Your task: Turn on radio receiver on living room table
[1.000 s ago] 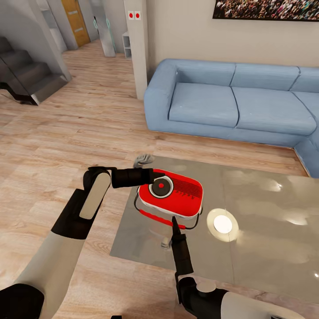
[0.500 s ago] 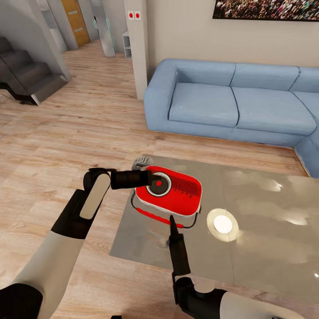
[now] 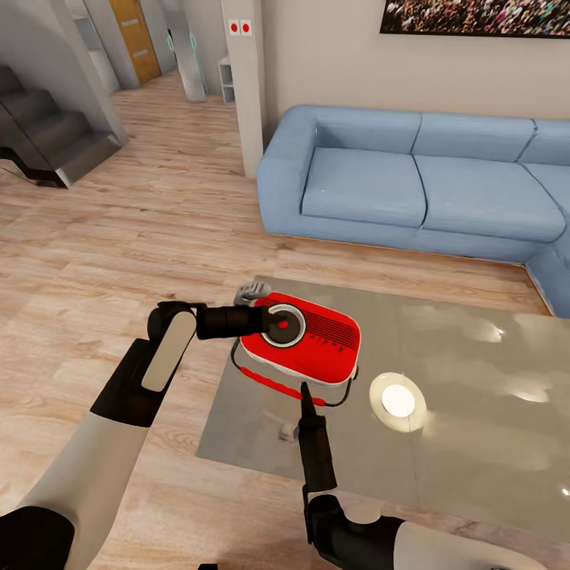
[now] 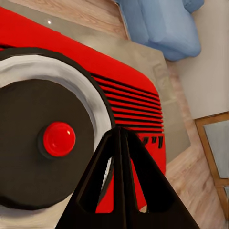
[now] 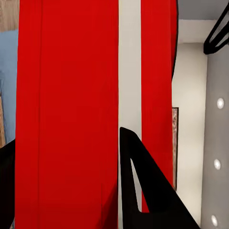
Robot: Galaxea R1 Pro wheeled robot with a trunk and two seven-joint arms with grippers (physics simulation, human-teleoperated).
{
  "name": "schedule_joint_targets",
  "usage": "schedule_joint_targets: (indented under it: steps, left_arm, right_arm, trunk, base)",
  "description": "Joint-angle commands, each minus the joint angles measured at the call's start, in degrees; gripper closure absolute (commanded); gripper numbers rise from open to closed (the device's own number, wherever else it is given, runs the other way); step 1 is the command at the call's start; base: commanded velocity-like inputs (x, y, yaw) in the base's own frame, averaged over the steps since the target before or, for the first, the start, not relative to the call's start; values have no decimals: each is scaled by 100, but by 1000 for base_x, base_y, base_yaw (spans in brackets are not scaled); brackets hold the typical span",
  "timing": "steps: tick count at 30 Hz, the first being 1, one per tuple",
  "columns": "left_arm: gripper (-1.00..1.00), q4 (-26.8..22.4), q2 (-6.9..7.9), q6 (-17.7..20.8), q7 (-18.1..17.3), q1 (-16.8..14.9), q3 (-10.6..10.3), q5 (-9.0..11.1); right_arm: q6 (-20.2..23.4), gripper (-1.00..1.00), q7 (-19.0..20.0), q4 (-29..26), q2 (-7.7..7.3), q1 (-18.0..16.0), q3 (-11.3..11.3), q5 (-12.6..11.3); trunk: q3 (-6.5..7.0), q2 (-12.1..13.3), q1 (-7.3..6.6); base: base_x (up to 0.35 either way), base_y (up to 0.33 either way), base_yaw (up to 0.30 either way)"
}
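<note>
The radio receiver (image 3: 301,346) is held up by my right gripper above the left part of my worktop (image 3: 475,412), its round dial with the red button (image 3: 283,324) facing up; the red handle with black ends (image 3: 273,384) loops out on the side nearest me. My left gripper (image 3: 265,319) reaches in from the left over the dial, its tip at the red button, and in the left wrist view its jaws are pressed together into one point just beside that button (image 4: 58,138). My right gripper (image 3: 304,393) holds the near side of the radio, just past the handle; in the right wrist view its jaws are closed on the radio, one on either side of it. A bright lamp reflection (image 3: 398,401) sits on the glass to the right of the radio; the blue sofa (image 3: 419,182) stands beyond the worktop on the wood floor (image 3: 119,237); a staircase (image 3: 47,134) lies far left.
</note>
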Motion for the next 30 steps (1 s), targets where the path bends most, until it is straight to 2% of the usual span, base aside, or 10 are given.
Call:
schedule_joint_targets:
  steps: [1,12,20,23,30]
  left_arm:
    - [100,17,-1,0,0,-1,0,2]
    - [100,214,-42,0,153,-35,0,-4]
    - [100,786,-270,0,224,-459,0,-7]
    - [100,928,-300,0,237,-685,0,0]
    - [100,1404,-459,0,365,-908,1,-6]
  right_arm:
    - [21,100,-1,-5,0,-1,3,29]
    - [35,100,-7,-8,-2,-1,5,34]
    - [61,100,-11,-8,-2,-1,10,37]
    - [63,100,-11,-8,-2,-1,10,37]
    - [71,100,-11,-8,-2,-1,10,35]
  trunk:
    - [0,0,0]
    - [0,0,0]
    - [0,0,0]
    - [0,0,0]
    - [0,0,0]
  base:
    - [0,0,0]
    - [0,0,0]
    - [0,0,0]
    - [0,0,0]
    - [0,0,0]
